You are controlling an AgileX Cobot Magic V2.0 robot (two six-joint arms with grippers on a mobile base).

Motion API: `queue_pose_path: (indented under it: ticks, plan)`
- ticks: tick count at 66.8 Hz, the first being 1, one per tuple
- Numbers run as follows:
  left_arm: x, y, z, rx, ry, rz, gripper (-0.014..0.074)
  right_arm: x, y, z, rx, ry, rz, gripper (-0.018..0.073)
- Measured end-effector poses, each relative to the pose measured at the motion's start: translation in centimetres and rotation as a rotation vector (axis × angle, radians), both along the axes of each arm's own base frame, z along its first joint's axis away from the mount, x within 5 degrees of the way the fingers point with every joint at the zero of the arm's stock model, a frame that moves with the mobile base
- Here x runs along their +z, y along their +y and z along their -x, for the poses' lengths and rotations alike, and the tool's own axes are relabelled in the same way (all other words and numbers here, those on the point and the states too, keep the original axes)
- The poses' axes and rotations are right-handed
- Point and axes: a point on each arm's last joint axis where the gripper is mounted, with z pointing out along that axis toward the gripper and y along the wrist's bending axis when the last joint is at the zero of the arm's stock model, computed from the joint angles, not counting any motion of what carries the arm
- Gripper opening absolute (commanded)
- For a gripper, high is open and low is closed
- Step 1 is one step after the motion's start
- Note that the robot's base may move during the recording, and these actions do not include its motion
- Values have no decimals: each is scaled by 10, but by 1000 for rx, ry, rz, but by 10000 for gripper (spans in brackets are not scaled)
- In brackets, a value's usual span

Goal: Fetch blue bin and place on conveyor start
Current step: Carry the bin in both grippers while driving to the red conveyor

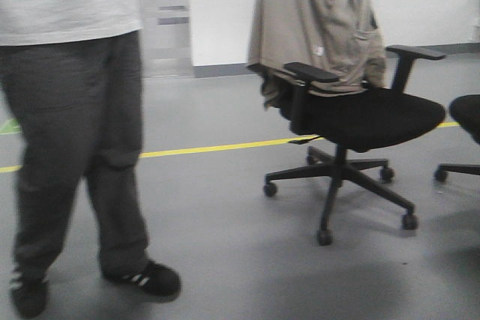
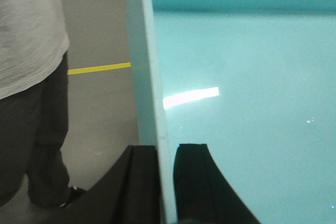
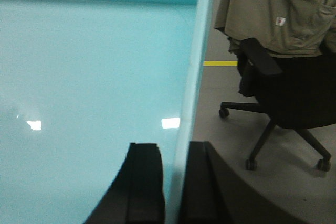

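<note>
The grey floor [image 1: 225,260] ran back to a white wall [image 1: 225,5] at its far edge. The blue bin [image 2: 241,103] filled most of both wrist views. It was carried between the two arms, clear of the floor, with its smooth turquoise inside facing the cameras and showing bright spots of reflected light.

A person [image 1: 67,110] in a pale shirt, dark trousers and dark striped shoes [image 1: 154,279] stood at the left edge of the floor, and also showed just beyond the bin's left wall in the left wrist view. A black office chair [image 1: 367,118] on castors stood toward the right edge of the floor, with a beige jacket [image 1: 315,20] draped over its back. The right wrist view showed that chair beyond the bin's right wall. Part of a second chair [image 1: 466,114] was cut off at the right edge.

The left gripper [image 2: 167,147] was closed on the bin's left wall, with one of its black fingers [image 2: 193,182] inside the tub and the other outside, both pressed against the thin wall. The right gripper [image 3: 172,144] pinched the right wall in the same way, one finger on each face.

A thin yellow line [image 1: 217,147] crossed the floor from side to side, passing behind the person's legs and under the office chair's seat.
</note>
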Motion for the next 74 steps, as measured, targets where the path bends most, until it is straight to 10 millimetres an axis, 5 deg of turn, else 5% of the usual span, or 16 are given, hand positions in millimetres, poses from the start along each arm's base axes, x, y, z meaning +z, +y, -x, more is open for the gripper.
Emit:
queue_pose_path:
  ticks: [74]
  plan:
    - [0, 0, 0, 1, -4, -1, -111, 0, 0, 0, 0, -1, 0, -151]
